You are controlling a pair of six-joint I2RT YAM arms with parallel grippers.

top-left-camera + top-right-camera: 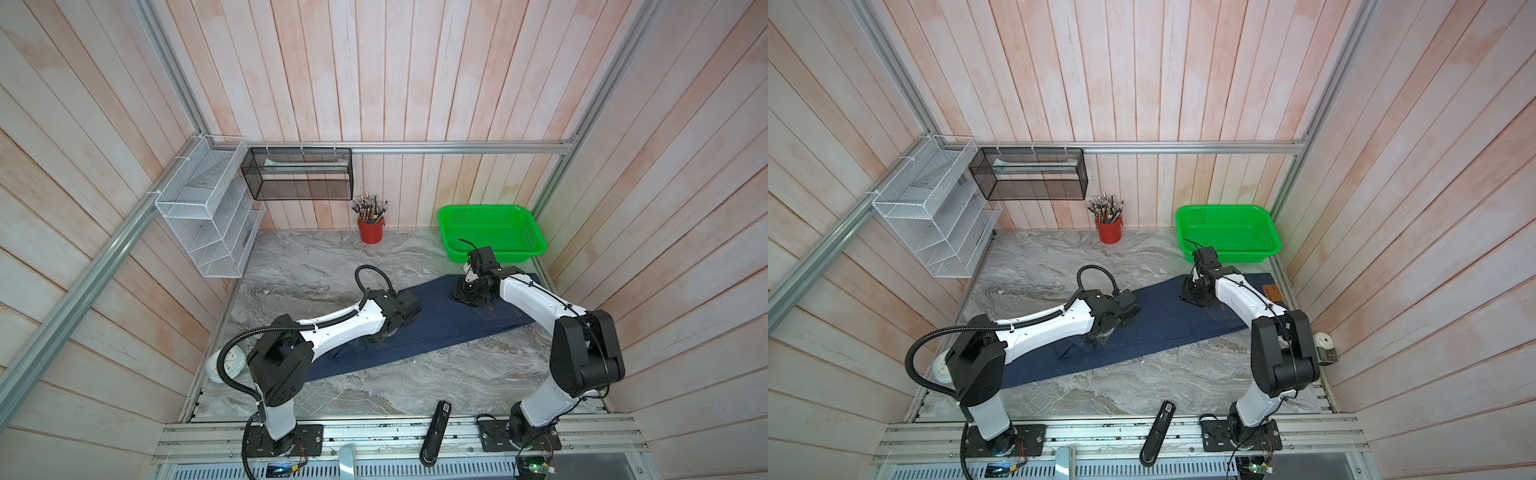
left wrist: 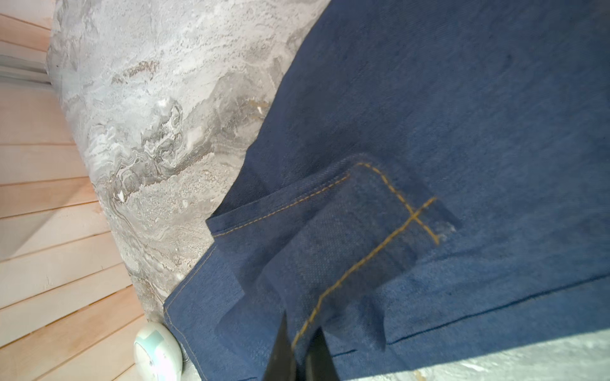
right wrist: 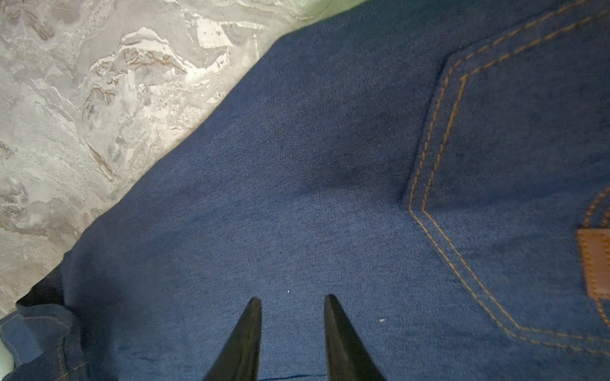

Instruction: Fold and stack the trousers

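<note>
The trousers (image 1: 440, 328) (image 1: 1163, 328) are dark blue jeans lying flat in a long diagonal band across the marble table (image 1: 316, 266). My left gripper (image 2: 302, 321) is shut on a raised fold of the trousers (image 2: 346, 231), pinching the tan-stitched seam near the leg end; in both top views it sits low over the left part of the band (image 1: 376, 338) (image 1: 1090, 343). My right gripper (image 3: 292, 298) is open, its tips hovering above flat denim beside the back pocket (image 3: 528, 148) and tan patch (image 3: 595, 264). In both top views it stands near the waist end (image 1: 467, 297) (image 1: 1192, 297).
A green basket (image 1: 490, 232) stands at the back right, just behind the waist end. A red cup of pens (image 1: 370, 230) is at the back wall. A white round object (image 1: 220, 365) lies by the leg end. A black device (image 1: 436, 432) rests on the front rail.
</note>
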